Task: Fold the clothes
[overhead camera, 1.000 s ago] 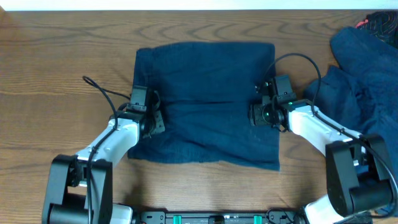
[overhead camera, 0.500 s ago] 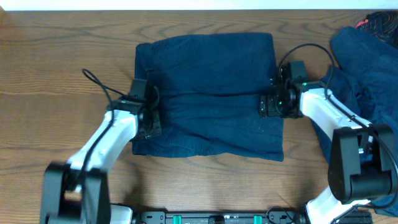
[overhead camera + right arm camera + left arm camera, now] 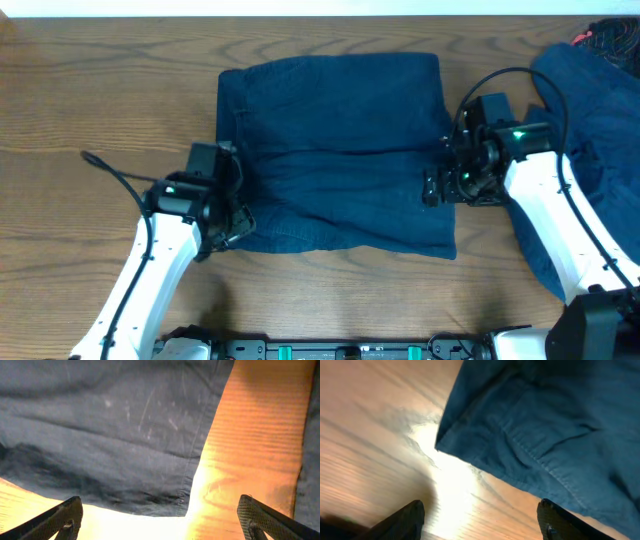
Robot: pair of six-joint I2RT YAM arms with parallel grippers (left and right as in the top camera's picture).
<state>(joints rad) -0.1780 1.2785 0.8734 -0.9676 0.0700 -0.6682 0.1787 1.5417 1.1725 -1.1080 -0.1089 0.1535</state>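
The shorts [image 3: 335, 150] are flanked by the left claw [image 3: 481, 522] and right claw [image 3: 162, 519], both held spread and empty. A wooden table [image 3: 100, 90] is seen beneath the shorts, with heaped clothes [image 3: 592, 110] to their right.

You have the shorts [image 3: 335, 150] lying flat at the middle of the desk [image 3: 90, 90]. A heap of clothes [image 3: 592, 120] sits at the desk's far right, near the shorts' right edge. The left end effector [image 3: 228, 212] stands at the shorts' near left corner; the right end effector [image 3: 440, 188] stands at their right edge, between shorts and heap.
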